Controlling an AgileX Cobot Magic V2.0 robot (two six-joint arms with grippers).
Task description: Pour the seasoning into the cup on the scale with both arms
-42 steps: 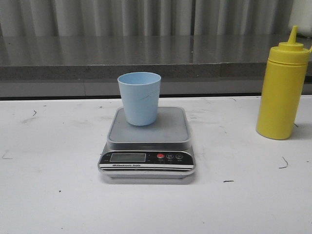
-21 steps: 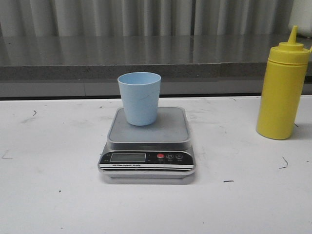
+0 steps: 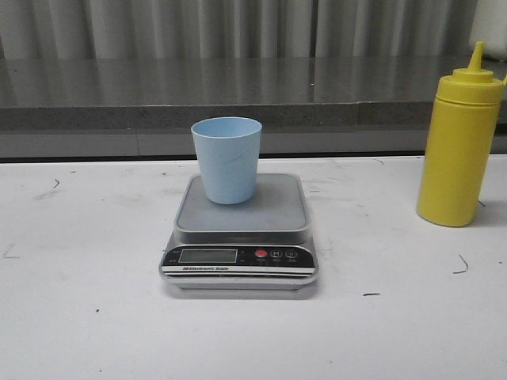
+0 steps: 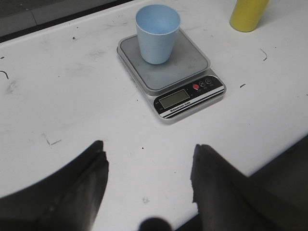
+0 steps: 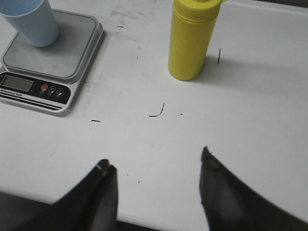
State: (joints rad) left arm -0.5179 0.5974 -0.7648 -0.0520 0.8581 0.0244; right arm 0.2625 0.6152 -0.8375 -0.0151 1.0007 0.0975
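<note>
A pale-blue cup (image 3: 227,159) stands upright on the back of the silver scale (image 3: 240,237) at the table's middle. Both also show in the left wrist view, cup (image 4: 157,32) and scale (image 4: 185,72), and in the right wrist view, cup (image 5: 31,21) and scale (image 5: 43,72). The yellow seasoning bottle (image 3: 461,146) stands upright at the right, cap on; it also shows in the right wrist view (image 5: 191,41) and partly in the left wrist view (image 4: 248,13). My left gripper (image 4: 148,147) is open and empty above the table's near side. My right gripper (image 5: 156,161) is open and empty, short of the bottle.
The white table (image 3: 95,317) has small dark scuff marks. A grey ledge (image 3: 158,103) and a corrugated wall run along the back. The table's near edge shows under the right gripper (image 5: 159,219). Neither arm shows in the front view.
</note>
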